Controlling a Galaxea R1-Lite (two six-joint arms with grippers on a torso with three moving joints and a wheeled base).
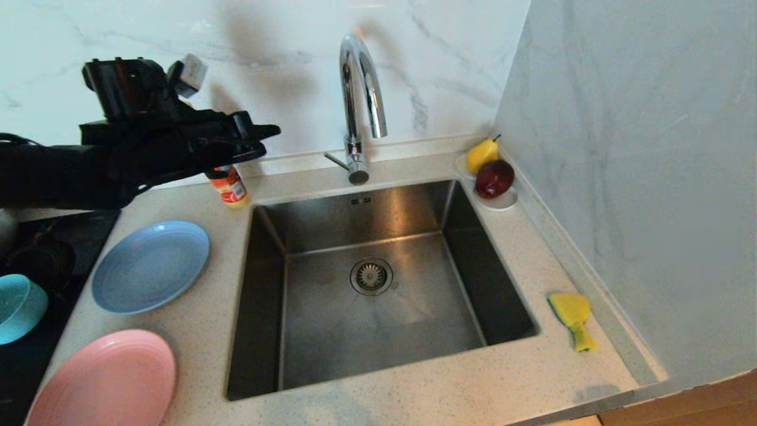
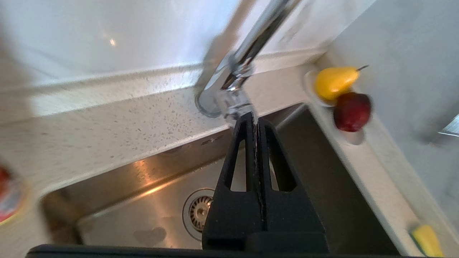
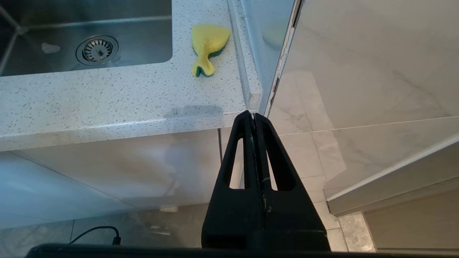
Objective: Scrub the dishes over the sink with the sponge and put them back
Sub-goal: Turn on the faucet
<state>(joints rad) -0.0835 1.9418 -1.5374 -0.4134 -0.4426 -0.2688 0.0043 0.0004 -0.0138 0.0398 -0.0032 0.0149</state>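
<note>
A light-blue plate (image 1: 151, 265) and a pink plate (image 1: 106, 381) lie on the counter left of the steel sink (image 1: 378, 284). The teal bowl (image 1: 18, 307) sits at the far left edge. On the counter right of the sink lies the yellow sponge (image 1: 572, 316), also seen in the right wrist view (image 3: 208, 44). My left gripper (image 1: 269, 133) is raised high above the counter's back left, pointing toward the tap (image 1: 361, 100); it is shut and empty (image 2: 254, 116). My right gripper (image 3: 252, 115) is shut and empty, held up beyond the counter's front edge, outside the head view.
A white saucer (image 1: 500, 201) with a yellow pear (image 1: 482, 154) and a red apple (image 1: 494, 177) stands at the back right corner. A small bottle (image 1: 229, 186) stands behind the blue plate. Walls close the back and right side. A dark hob (image 1: 35, 260) lies at left.
</note>
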